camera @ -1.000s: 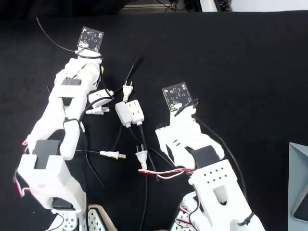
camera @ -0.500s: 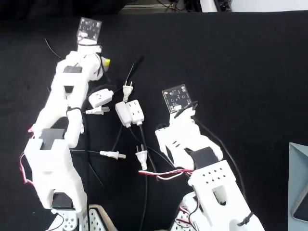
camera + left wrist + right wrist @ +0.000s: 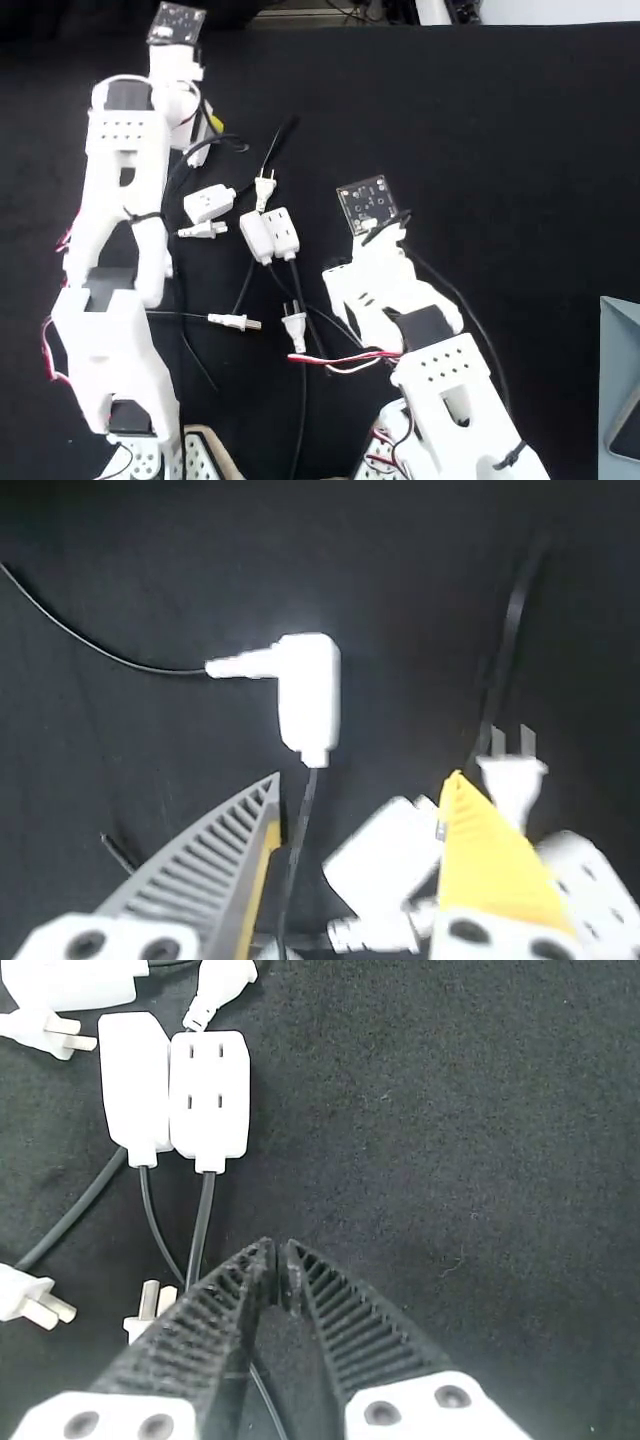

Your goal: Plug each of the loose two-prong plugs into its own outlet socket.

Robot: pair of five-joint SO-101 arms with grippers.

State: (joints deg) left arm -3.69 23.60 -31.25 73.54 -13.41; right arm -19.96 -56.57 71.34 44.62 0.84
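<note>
- The desk has a black cloth on it, and the white plugs and sockets lie on the cloth between the two arms.
- The left claw is at the far side of the desk. Its jaws are partly open, one grey and one yellow, and they hold nothing.
- In front of this claw lies an angled plug with a thin black wire. It touches neither finger.
- Close to the yellow finger lies a white block. Just beside it is a two-prong plug, with its prongs pointing away from the claw.
- The right claw is low over the cloth. Its jaws are narrow, almost touching, and nothing is between them.
- Ahead of the right claw lie two socket blocks, side by side and touching. One shows its slots facing up and uncovered. From each block a black cable runs back toward the claw.
- A short plug lies on the cloth near the right arm, prongs toward the socket blocks but well apart from them.
- A flat plug lies just beside the short plug, nearer to the left arm, and its prongs point toward the short plug.
</note>
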